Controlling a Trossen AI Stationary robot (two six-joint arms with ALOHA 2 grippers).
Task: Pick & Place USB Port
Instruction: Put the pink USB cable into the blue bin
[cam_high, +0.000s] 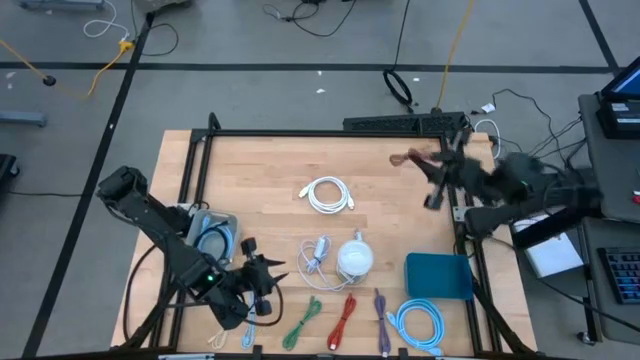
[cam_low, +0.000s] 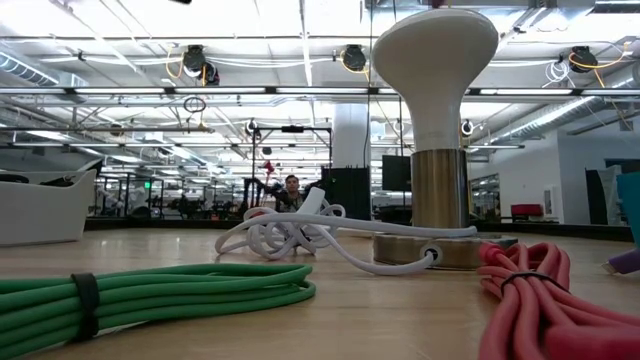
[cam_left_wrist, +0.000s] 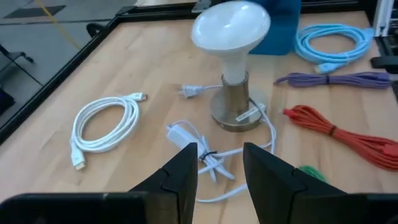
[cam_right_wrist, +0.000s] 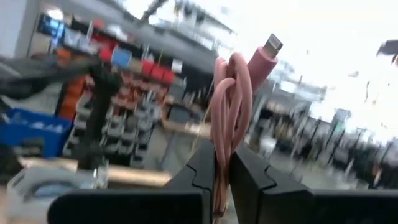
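The table (cam_high: 260, 170) is my workspace, a wooden top inside a dark frame, with cables laid out in a loose row along the near edge so each can be reached singly. The teal box (cam_high: 438, 275) sits near the right side; I judge it the likely drop spot, which would explain why it stands clear of the cables. The lamp (cam_high: 354, 257) stands in the middle of the near half, its cord trailing to a small white bundle beside it. A white coil (cam_high: 328, 195) lies alone farther back. The blue cable (cam_high: 420, 325), purple cable (cam_high: 382, 318), red cable (cam_high: 343, 320) and green cable (cam_high: 303, 322) lie side by side at the front. My right gripper (cam_right_wrist: 224, 165) is raised over the far right of the table, its fingers pressed together on the pink cable (cam_right_wrist: 231, 87), pinched low on the bundle so its plug sticks up free. That is the task's thing, off the table in my grasp. My left gripper (cam_left_wrist: 221, 168) waits low at the near left, fingers parted with nothing between them, facing the lamp.
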